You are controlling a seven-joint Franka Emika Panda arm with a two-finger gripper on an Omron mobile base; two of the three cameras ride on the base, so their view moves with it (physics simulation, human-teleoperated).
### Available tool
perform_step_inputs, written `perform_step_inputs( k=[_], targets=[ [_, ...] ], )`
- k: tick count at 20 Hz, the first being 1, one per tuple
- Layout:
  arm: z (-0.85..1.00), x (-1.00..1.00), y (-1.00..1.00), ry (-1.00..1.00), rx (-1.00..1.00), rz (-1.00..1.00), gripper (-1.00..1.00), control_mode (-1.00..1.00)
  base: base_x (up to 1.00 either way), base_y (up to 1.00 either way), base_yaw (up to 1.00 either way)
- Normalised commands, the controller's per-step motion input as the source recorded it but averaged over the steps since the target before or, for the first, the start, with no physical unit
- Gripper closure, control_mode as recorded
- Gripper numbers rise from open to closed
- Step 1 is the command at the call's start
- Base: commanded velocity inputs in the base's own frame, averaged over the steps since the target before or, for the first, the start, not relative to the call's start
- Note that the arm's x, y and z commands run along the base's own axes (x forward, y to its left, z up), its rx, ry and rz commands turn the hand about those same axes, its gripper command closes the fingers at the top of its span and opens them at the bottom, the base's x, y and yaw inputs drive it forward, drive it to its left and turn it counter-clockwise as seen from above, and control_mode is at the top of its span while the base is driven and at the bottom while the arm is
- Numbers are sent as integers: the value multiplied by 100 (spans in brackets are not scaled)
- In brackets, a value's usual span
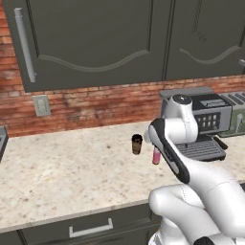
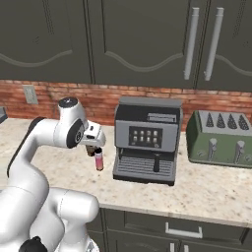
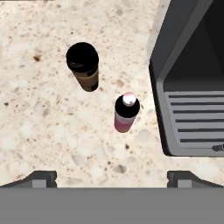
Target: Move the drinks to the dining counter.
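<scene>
Transfer has not begun: you see fingers spread wide and empty above pink bottle and brown cup on the kitchen counter.

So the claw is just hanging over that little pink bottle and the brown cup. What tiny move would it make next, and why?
Probably a straight descent onto the pink bottle. The gripper hovers open above the counter, and the bottle stands upright roughly between its fingertips, apart from the brown cup and the coffee machine. Lowering would bring the fingers to either side of it.
</scene>
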Motion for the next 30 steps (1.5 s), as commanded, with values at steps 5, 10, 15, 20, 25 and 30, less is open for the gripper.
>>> perform_step_inputs(
  k=[5, 10, 15, 20, 25, 30],
  targets=[
    [-19, 36, -1, 0, 0, 0, -100, -100, 0, 0, 0],
    [-21, 22, 0, 0, 0, 0, -100, -100, 0, 0, 0],
    [-16, 7, -4, 0, 0, 0, -100, -100, 0, 0, 0],
    [-17, 9, -3, 0, 0, 0, -100, -100, 0, 0, 0],
    [-20, 12, 0, 0, 0, -1, -100, -100, 0, 0, 0],
    [-15, 19, 0, 0, 0, -2, -100, -100, 0, 0, 0]
  ],
)
